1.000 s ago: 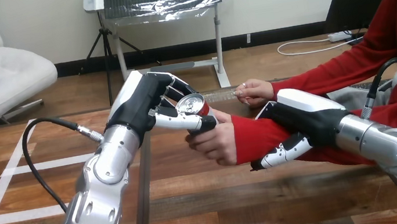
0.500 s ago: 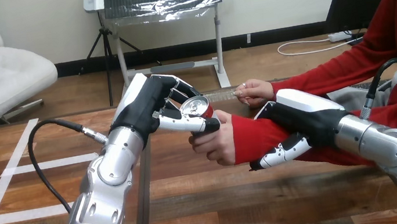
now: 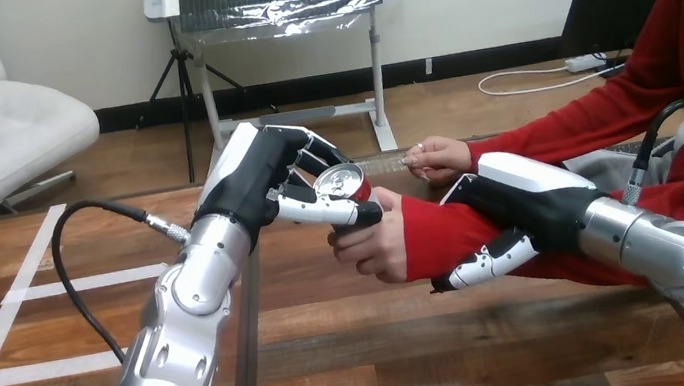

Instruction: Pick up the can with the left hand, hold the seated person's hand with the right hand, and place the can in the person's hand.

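Left hand (image 3: pixel 260 179) grips the can (image 3: pixel 342 183) just over the person's hand (image 3: pixel 373 246), not let go yet, while right hand (image 3: pixel 521 200) seems to clasp the forearm (image 3: pixel 435 235).

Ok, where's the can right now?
Head view, centre: the can is gripped in the left robot hand, directly over the person's nearer hand, whose red-sleeved forearm the right robot hand clasps.
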Robot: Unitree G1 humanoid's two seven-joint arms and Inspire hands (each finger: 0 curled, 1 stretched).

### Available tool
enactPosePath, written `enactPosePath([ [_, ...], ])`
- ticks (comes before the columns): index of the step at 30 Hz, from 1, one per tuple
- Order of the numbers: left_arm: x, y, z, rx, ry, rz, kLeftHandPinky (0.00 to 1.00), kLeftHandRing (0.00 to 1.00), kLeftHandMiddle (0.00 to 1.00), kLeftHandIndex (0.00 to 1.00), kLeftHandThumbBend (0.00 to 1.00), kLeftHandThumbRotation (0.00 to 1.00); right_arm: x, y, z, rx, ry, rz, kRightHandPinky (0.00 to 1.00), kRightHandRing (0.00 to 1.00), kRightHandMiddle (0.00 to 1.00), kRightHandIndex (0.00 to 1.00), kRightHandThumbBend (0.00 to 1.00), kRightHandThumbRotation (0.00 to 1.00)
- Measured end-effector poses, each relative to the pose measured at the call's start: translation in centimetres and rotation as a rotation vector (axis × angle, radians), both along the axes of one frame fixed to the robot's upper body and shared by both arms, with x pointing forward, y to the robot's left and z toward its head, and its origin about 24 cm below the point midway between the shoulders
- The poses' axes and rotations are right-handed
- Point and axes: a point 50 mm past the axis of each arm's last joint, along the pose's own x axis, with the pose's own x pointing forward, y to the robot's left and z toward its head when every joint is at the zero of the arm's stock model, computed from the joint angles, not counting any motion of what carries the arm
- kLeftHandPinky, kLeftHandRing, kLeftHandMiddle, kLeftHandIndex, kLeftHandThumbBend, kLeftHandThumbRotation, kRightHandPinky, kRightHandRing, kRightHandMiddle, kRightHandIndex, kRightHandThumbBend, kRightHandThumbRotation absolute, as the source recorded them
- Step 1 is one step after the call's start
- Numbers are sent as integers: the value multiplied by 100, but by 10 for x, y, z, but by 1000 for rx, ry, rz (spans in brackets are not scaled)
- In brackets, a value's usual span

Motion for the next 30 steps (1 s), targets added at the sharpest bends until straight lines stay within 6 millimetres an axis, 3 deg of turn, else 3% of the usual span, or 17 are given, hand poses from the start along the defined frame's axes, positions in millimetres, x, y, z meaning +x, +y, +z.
enactPosePath([
  [9, 0, -1, 0, -6, 6, -9, 33, 40, 45, 46, 72, 0, 0, -1, 0, -1, -1, -1, 27, 30, 35, 36, 64, 37],
  [15, 0, -1, 0, -12, 22, -27, 43, 52, 56, 55, 71, 1, 0, -1, 0, -2, -1, -2, 27, 30, 35, 37, 64, 36],
  [21, 0, 0, -1, -47, 47, -44, 56, 65, 68, 69, 70, 24, 0, -1, 0, -3, -1, -3, 28, 31, 34, 37, 65, 36],
  [26, 0, 0, 0, -72, 56, -57, 68, 77, 80, 79, 72, 50, 0, -2, 0, -1, -2, -4, 28, 31, 34, 36, 65, 37],
  [30, -1, -1, 0, -92, 52, -66, 76, 83, 85, 84, 75, 62, 0, -2, 1, 5, -6, -8, 27, 30, 34, 36, 65, 37],
])
